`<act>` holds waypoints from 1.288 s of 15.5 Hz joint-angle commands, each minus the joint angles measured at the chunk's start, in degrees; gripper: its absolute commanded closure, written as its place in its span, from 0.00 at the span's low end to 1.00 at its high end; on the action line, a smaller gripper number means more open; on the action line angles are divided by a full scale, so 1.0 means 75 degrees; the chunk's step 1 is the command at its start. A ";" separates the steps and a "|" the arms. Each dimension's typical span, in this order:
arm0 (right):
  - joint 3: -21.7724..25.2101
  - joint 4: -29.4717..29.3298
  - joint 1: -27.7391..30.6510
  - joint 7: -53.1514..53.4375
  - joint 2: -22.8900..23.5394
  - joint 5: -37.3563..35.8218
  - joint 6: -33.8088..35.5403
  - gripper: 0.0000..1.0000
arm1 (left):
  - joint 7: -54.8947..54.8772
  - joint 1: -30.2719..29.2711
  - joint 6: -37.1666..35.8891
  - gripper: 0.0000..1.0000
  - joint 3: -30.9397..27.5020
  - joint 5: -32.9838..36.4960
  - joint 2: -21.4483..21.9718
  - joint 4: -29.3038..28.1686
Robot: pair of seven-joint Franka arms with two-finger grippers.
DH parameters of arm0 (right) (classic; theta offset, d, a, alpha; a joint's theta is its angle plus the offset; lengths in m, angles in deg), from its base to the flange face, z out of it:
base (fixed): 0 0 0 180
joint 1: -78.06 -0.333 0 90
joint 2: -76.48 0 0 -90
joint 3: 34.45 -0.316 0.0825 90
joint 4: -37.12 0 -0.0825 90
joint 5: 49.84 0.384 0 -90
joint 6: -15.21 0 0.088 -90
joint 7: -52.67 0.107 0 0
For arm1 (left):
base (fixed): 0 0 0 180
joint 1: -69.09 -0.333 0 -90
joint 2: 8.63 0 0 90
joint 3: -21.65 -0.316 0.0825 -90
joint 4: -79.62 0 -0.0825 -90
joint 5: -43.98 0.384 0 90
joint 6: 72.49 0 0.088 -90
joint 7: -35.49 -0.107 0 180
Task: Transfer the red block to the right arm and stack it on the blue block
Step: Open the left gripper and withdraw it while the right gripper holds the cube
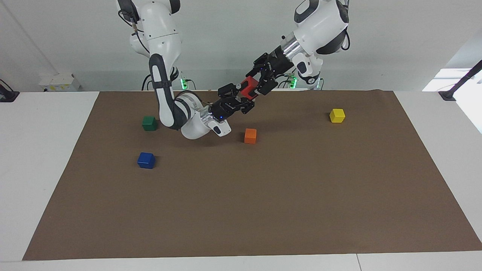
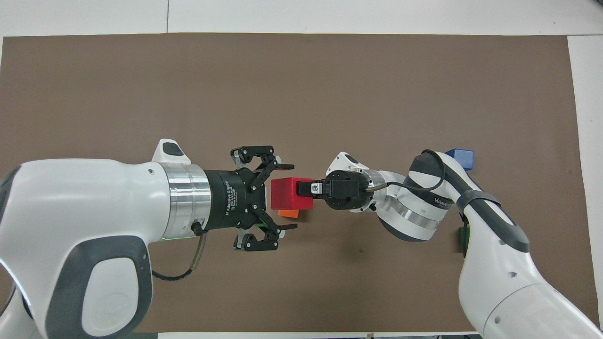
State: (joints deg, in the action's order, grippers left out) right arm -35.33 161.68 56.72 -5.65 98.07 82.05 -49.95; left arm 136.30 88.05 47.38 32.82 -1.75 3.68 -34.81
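Overhead view: red block in right gripper.

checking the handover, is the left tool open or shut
Open. In the overhead view the left tool has its fingers spread wide, clear of the red block, which the right tool grips in the air.

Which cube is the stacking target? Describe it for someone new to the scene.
Start at the brown mat covering the table, then go to the right arm's end. Two small cubes sit there: the small deep blue cube is the one farther from the robots, with the dark green cube nearer them. Only it is blue.
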 commanded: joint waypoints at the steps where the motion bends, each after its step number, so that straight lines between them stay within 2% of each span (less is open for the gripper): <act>1: -0.0035 -0.0213 0.0045 0.0089 0.0026 0.0075 -0.0207 1.00 | 0.0082 -0.0756 -0.0876 0.00 -0.0048 0.0366 0.0701 -0.0142; 4: -0.0001 -0.0249 0.0080 0.0450 -0.0125 0.0040 -0.0440 1.00 | -0.0560 -0.1458 -0.0925 0.00 -0.0048 0.1617 0.0772 -0.0200; 6: 0.0023 -0.0260 0.0197 0.0581 -0.0371 -0.0146 -0.1176 1.00 | -0.1413 -0.2254 -0.0995 0.00 -0.0048 0.1726 0.0761 -0.0235; 9: 0.0047 -0.0482 0.0384 0.0709 -0.0758 -0.1094 -0.2652 1.00 | -0.3590 -0.3158 -0.1264 0.00 -0.0036 0.2146 0.0586 -0.0259; 12: 0.0070 -0.0553 0.0560 0.0990 -0.1073 -0.1821 -0.3357 1.00 | -0.5795 -0.3662 -0.1428 0.00 -0.0048 0.3166 0.0410 -0.0306; 14: 0.0058 -0.0553 0.0806 0.1376 -0.1565 -0.2802 -0.4164 1.00 | -0.6839 -0.4120 -0.1593 0.00 -0.0048 0.3483 0.0071 -0.0212; 17: 0.0058 -0.0542 0.1146 0.1892 -0.2093 -0.4385 -0.4882 1.00 | -0.8257 -0.4168 -0.1616 0.00 -0.0083 0.4500 -0.0316 -0.0142; 20: 0.0070 -0.0553 0.1439 0.2208 -0.2375 -0.5990 -0.5304 1.00 | -0.9383 -0.4145 -0.2165 0.00 -0.0071 0.5566 -0.1030 0.0698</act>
State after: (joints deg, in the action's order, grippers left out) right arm -34.45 156.88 65.99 8.58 82.34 43.91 -87.58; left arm 71.31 57.12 35.62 31.81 34.23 0.15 -35.59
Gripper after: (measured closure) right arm 0.436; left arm 0.000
